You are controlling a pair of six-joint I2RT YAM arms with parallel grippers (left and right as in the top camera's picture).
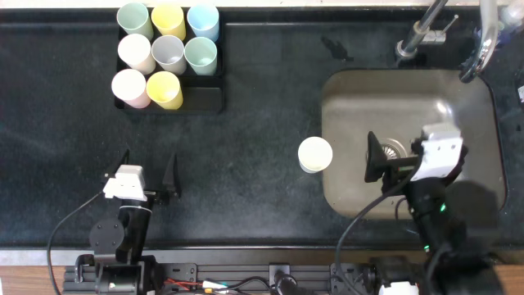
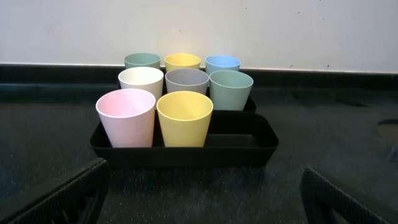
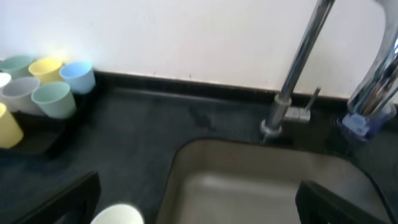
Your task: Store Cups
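A black tray [image 1: 205,100] at the counter's back left holds several pastel cups [image 1: 169,53]; its front right slot is bare. The left wrist view faces this tray [image 2: 249,146], with pink [image 2: 126,116] and yellow [image 2: 185,117] cups in the front row. A lone cream cup [image 1: 315,154] stands upright on the counter beside the sink's left rim, and its rim [image 3: 118,215] shows in the right wrist view. My left gripper [image 1: 147,166] [image 2: 202,202] is open and holds nothing, well in front of the tray. My right gripper [image 1: 409,153] [image 3: 199,211] is open over the sink's left part, to the right of the cream cup.
A steel sink [image 1: 467,90] [image 3: 261,180] fills the right side, with an arched faucet [image 1: 422,33] [image 3: 298,74] behind it. The dark counter [image 1: 246,164] stretches between the tray and the sink. A pale wall backs the counter.
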